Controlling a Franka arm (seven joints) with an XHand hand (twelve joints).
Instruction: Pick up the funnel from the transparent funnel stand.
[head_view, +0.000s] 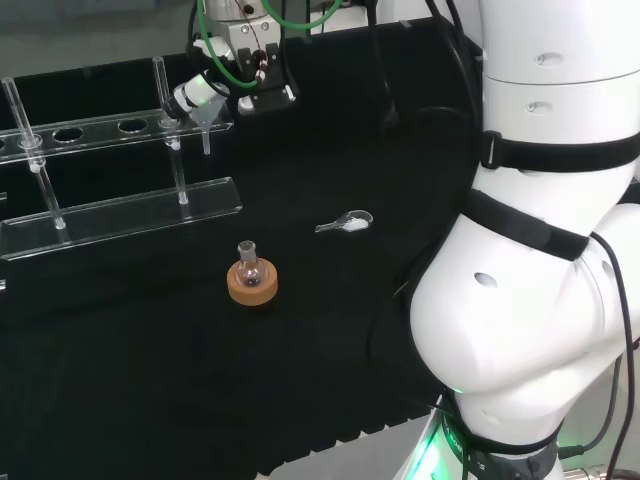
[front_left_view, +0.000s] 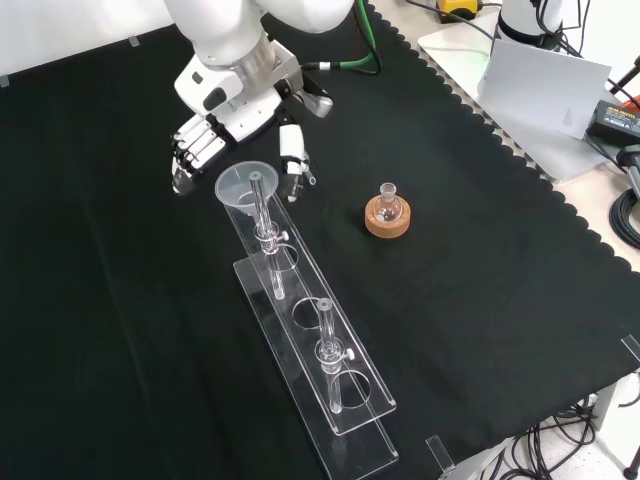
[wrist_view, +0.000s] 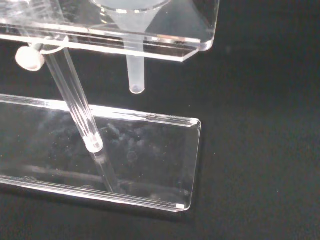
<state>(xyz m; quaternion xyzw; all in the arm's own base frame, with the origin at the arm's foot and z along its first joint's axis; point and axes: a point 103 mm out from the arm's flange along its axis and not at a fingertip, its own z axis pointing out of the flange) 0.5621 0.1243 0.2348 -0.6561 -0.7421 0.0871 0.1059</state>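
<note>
The funnel (front_left_view: 247, 185) sat in the end hole of the transparent funnel stand (front_left_view: 345, 400), its stem (wrist_view: 135, 75) hanging below the top plate. The hand (front_left_view: 200, 145) hovered just behind it, fingers and thumb spread either side of the rim, not gripping. Nearby on the counter (front_left_view: 120, 320) stood a small flask (front_left_view: 388, 205) in a cork ring (front_left_view: 388, 224).

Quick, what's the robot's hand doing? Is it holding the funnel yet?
Hand: open, holding nothing. Its fingers sit on either side of the funnel, which still rests in the clear stand.
</note>
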